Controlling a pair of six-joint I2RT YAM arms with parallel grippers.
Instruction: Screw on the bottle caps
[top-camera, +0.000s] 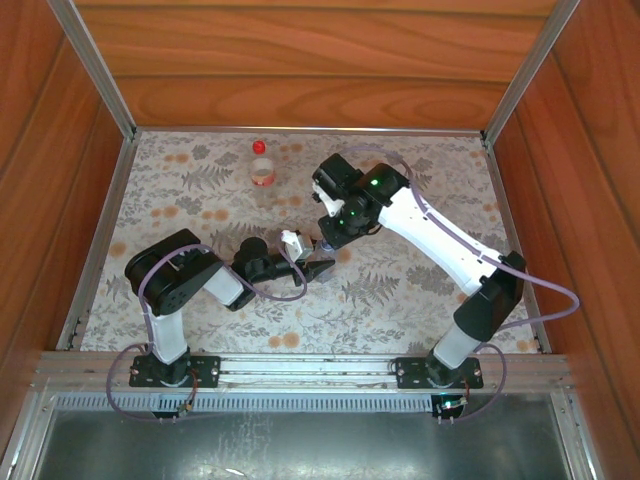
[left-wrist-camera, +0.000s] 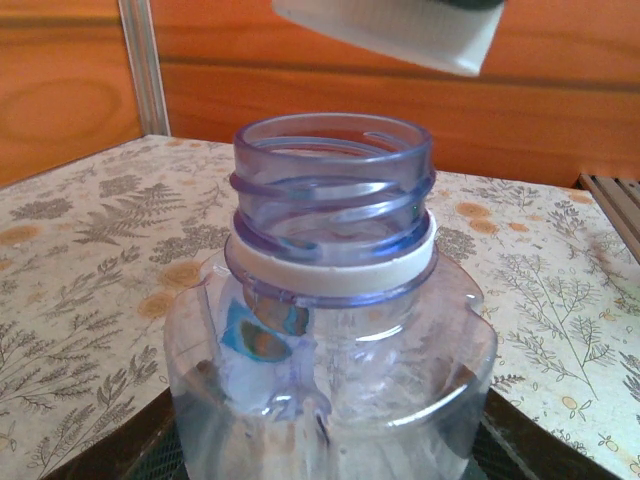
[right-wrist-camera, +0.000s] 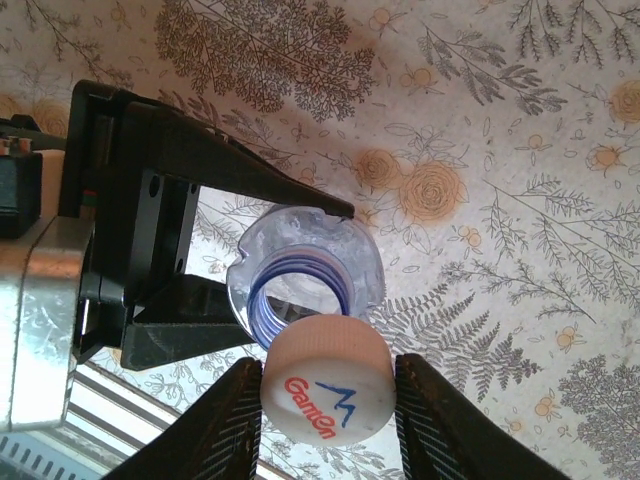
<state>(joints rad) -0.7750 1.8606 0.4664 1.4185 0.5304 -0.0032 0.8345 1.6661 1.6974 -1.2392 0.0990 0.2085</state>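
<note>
Now, left gripper (top-camera: 318, 266): jaws clamped on the plain bottle; the dark fingers (right-wrist-camera: 240, 190) press its body from both sides, seen in the right wrist view.
Plain bottle (left-wrist-camera: 330, 400): upright, near the middle of the cloth, held by the left arm. Clear plastic with a bluish tint.
Bottle mouth (left-wrist-camera: 333, 140): open, threads bare. A white ring (left-wrist-camera: 330, 272) sits round the neck under the threads.
Right gripper (right-wrist-camera: 328, 400): jaws closed on the white cap, one finger at each side of it.
White cap (right-wrist-camera: 328, 395): top face toward the right wrist camera, red lettering and a blue mark on it. It lies at 6 o'clock of the bottle mouth in that view and overlaps the rim's near edge.
Cap, left wrist view (left-wrist-camera: 400, 30): tilted, at 1 o'clock above the mouth, with a clear gap between them. Not on the threads.
Labelled bottle (top-camera: 262, 172): stands upright at 11 o'clock on the cloth, well apart from both grippers.
Red cap (top-camera: 259, 147): sits on top of the labelled bottle. How tight it is, I cannot tell.
Cloth (top-camera: 400, 290): fern and orange flower print, covers the table.
Wooden walls (top-camera: 300, 60): enclose the far end and both sides.
</note>
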